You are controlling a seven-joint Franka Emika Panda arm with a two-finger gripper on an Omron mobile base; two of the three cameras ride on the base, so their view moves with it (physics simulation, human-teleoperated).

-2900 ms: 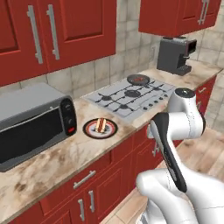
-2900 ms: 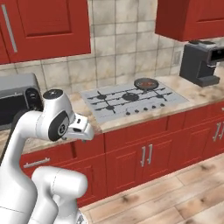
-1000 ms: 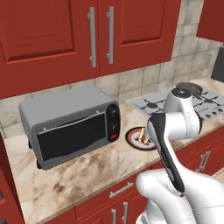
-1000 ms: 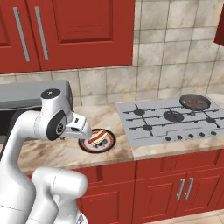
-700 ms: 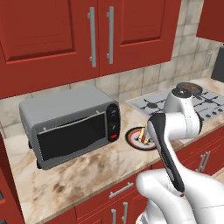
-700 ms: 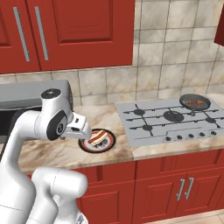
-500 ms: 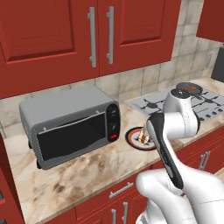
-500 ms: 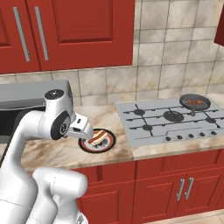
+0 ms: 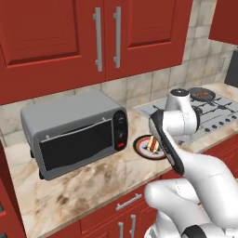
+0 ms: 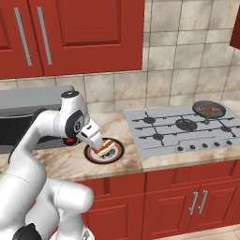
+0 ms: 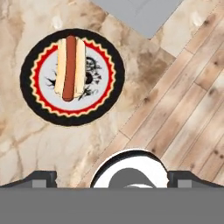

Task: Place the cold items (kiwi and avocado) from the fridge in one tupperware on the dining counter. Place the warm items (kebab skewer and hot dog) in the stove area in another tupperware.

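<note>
Toaster oven (image 9: 76, 132) comes first on our left, standing on the marble counter (image 9: 88, 186) under the red cabinets (image 9: 93, 37). Next we see the plate (image 11: 72, 78) with a black rim and a red zigzag ring, lying flat on the counter beside the oven. On it lies the hot dog (image 11: 70, 68), and in the hand view its long axis runs straight up and down the picture, sausage centred in the bun. Our gripper (image 10: 96, 140) hangs just above the plate's near edge; the claw stands wide open. Further right sits the stove (image 10: 183, 129), with a pan (image 10: 208, 109) on its far right burner.
</note>
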